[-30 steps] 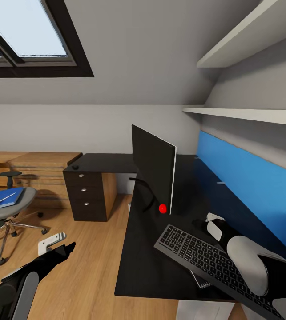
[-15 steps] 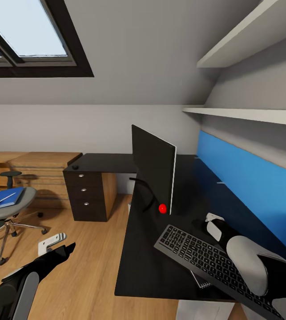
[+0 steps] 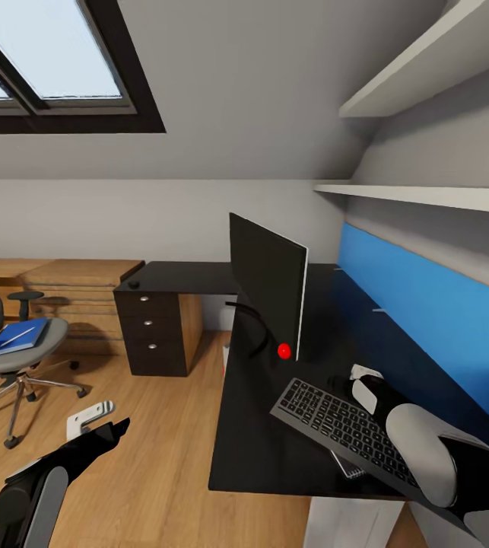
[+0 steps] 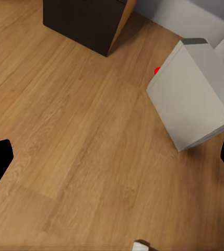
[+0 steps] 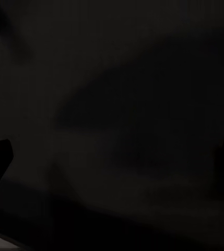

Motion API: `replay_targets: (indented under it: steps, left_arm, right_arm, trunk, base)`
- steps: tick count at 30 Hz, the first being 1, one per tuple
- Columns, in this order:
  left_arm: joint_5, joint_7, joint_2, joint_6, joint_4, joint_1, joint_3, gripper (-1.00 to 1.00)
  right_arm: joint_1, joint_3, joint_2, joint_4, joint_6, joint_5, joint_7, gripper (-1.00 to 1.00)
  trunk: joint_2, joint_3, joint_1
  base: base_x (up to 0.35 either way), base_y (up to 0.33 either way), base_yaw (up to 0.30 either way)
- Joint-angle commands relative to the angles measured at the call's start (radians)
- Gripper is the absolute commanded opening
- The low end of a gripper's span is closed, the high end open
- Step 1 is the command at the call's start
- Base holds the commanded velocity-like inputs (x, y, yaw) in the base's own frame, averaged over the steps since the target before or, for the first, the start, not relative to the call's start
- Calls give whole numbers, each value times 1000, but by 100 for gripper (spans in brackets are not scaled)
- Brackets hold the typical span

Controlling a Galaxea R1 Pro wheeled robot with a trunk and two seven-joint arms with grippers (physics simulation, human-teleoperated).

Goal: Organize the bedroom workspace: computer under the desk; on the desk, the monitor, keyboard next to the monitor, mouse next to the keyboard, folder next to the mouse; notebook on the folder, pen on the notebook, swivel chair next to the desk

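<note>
Black glossy surface (image 3: 274, 457) carries our monitor (image 3: 268, 293) and the keyboard (image 3: 343, 430) just in front — our right fingers (image 3: 362, 388) sit at its far edge, grip unclear. Left fingers (image 4: 112, 162) spread wide over the floor near the computer (image 4: 192, 97). The folder (image 3: 16, 337) lies on the swivel chair (image 3: 12, 354).

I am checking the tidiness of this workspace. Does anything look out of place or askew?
Yes. The keyboard lies askew, at an angle to the desk edge, partly over a small notebook. The blue folder with a pen on it sits on the swivel chair seat, away from the desk.
</note>
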Motion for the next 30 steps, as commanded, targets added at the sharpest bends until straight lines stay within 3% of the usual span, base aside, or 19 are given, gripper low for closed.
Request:
replay_targets:
  steps: [1,30]
  left_arm:
    - [11,9,0,4,-1,-1,0,100]
    - [11,9,-1,3,1,-1,-3,100]
  right_arm:
    - [0,-11,0,18,8,-21,-6,100]
    - [0,-11,2,19,7,-19,-5,100]
  trunk:
    - [0,-1,0]
    - [0,-1,0]
  base:
    - [-15,12,0]
    - [-10,98,0]
